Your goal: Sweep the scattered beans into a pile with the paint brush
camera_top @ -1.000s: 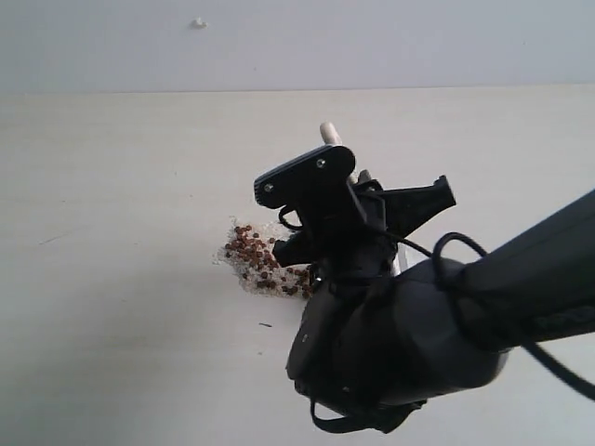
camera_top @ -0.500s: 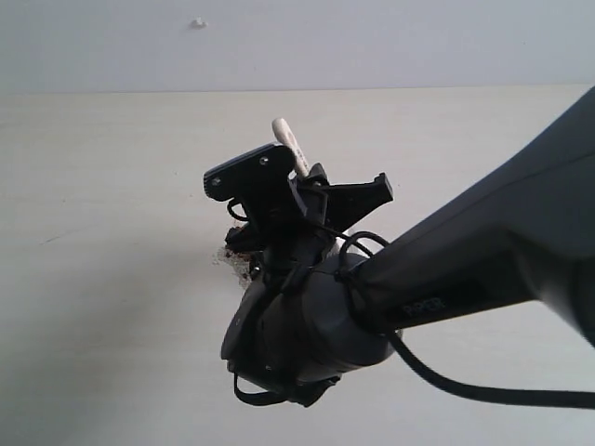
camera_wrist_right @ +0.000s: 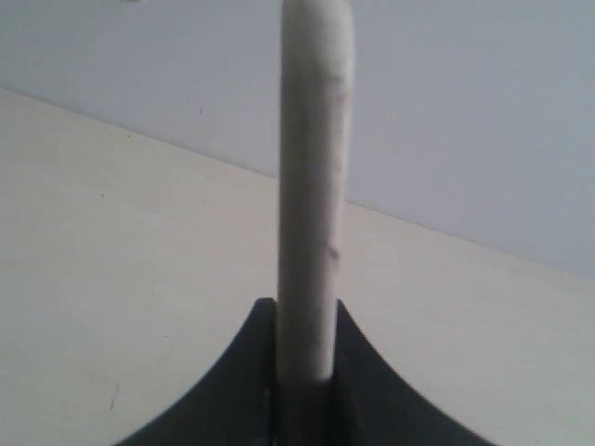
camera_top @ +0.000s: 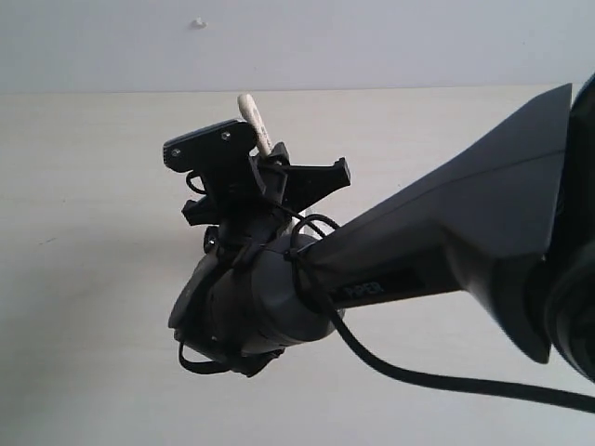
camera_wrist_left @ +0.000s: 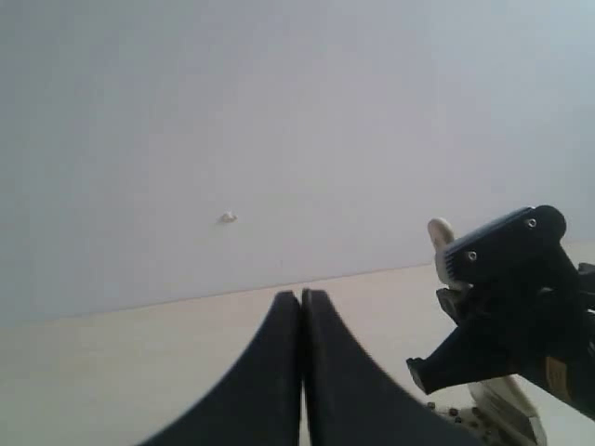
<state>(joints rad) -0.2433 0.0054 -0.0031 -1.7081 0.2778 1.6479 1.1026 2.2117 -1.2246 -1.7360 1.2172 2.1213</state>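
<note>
Right tool [camera_wrist_right: 305, 321] around paint brush [camera_wrist_right: 314, 167], handle-up.

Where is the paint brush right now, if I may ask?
The paint brush stands clamped in the right pincer, left of centre in the exterior view.

R arm [camera_top: 437, 251] blocks the mid & right of the exterior view, its cable [camera_top: 418, 381] trailing over the table [camera_top: 84, 279] in front. Brush [camera_top: 251, 116] handle pokes up above it. Open tabletop lies left of the arm & behind it toward the wall [camera_top: 372, 46]. Left gripper [camera_wrist_left: 302, 372], jaws together, sits apart from the R arm, bare table between.
</note>
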